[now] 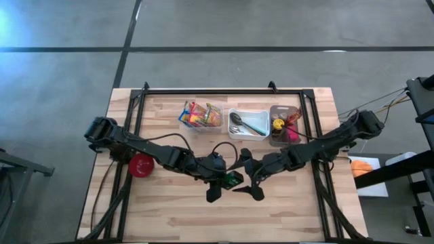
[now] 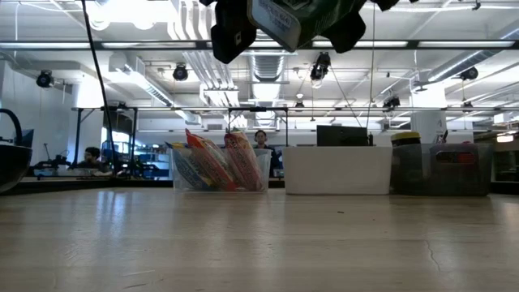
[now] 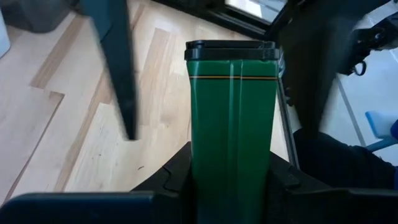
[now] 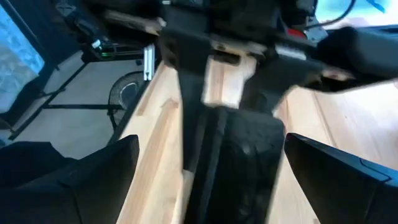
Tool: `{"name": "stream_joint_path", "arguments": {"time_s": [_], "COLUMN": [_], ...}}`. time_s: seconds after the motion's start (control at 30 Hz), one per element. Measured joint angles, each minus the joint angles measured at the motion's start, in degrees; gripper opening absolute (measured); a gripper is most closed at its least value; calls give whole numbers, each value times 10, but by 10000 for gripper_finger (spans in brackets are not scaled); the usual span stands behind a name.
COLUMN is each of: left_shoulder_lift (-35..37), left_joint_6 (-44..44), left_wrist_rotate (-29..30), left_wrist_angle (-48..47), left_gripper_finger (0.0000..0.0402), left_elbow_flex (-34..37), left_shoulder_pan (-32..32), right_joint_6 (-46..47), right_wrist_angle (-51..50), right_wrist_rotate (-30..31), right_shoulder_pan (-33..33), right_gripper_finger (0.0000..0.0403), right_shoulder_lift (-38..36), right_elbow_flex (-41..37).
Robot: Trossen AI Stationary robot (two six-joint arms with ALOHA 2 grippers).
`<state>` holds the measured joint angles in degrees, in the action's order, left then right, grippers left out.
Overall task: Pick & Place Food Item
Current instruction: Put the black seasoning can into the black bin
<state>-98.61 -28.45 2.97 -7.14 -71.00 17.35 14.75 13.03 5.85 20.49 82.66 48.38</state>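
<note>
A green packet with a black far end [image 3: 231, 106] hangs above the middle of the table [image 1: 169, 217], with my left gripper [image 1: 226, 180] shut on it. In the low view the packet [image 2: 285, 19] shows high above the tabletop. My right gripper [image 1: 249, 176] faces it from the table's right side, wide open. Its two fingers [image 4: 93, 174] stand on either side of the packet's black end [image 4: 245, 155], with a gap on both sides. My left gripper pinches the green packet's near end [image 3: 230, 171] between its two fingers [image 3: 171, 177], one on each long side. The fingers come from the table's left, slanting down, and lie along the packet. The packet sticks out forward past the fingertips, lifted clear of the table.
Along the far side stand a clear bin of colourful snack packets [image 1: 201, 116], a white bin with utensils [image 1: 248, 123] and a dark bin with yellow and pink items [image 1: 285, 127]. A red round thing [image 1: 142, 165] lies at the left. A black frame [image 1: 224, 91] rims the table.
</note>
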Motion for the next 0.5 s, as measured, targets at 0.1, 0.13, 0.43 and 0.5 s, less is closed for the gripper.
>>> {"name": "stream_joint_path", "arguments": {"time_s": [0.1,0.13,0.43,0.5], "left_shoulder_lift": [0,0,0,0], "left_joint_6": [1,2,4,4], "left_wrist_rotate": [0,0,0,0], "left_wrist_angle": [-4,-4,-2,-4], "left_gripper_finger": [108,108,108,108], "left_elbow_flex": [0,0,0,0], "left_shoulder_pan": [2,3,4,4], "right_joint_6": [-3,-4,-8,-8], "right_wrist_angle": [-7,-7,-20,-31], "right_wrist_rotate": [-3,-4,-3,-3], "right_shoulder_pan": [4,6,6,6], "right_gripper_finger": [400,400,381,350], "right_shoulder_lift": [4,6,38,45], "right_elbow_flex": [8,10,32,48]}}
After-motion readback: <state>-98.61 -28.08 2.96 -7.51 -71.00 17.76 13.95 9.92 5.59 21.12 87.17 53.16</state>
